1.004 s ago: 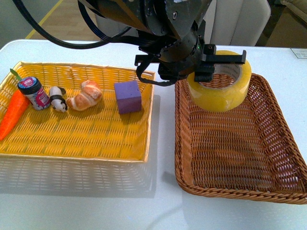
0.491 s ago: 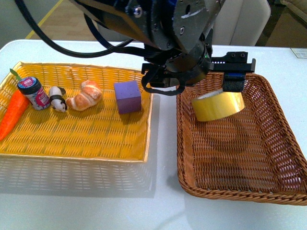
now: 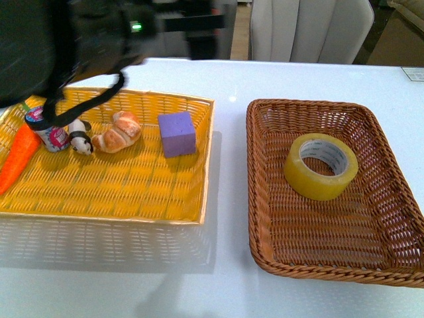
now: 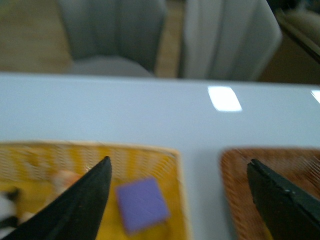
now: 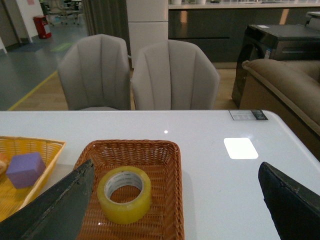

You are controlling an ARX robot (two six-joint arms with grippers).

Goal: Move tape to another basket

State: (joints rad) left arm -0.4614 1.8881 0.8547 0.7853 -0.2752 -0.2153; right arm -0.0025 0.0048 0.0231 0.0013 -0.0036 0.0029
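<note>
The tape point(image 3: 321, 165), a yellowish roll with a white core, lies flat in the far half of the brown wicker basket point(image 3: 260, 199), with nothing touching it. The right wrist view shows the tape point(image 5: 125, 194) in that basket point(image 5: 170, 200) too. My left gripper point(image 4: 178, 161) is open and empty, high above the gap between the yellow basket point(image 4: 150, 155) and the brown basket point(image 4: 240, 165). My left arm point(image 3: 79, 40) is a blurred dark mass at the front view's top left. My right gripper point(image 5: 176, 163) is open and empty, well back from the tape.
The yellow basket point(image 3: 205, 165) on the left holds a purple cube point(image 3: 177, 133), a croissant point(image 3: 118, 132), a panda toy point(image 3: 80, 137), a small jar point(image 3: 48, 128) and a carrot point(image 3: 16, 159). Grey chairs point(image 5: 135, 75) stand behind the white table.
The left gripper let go of the tape, which dropped and settled flat in the brown basket. The left arm has pulled up and away to the left.
</note>
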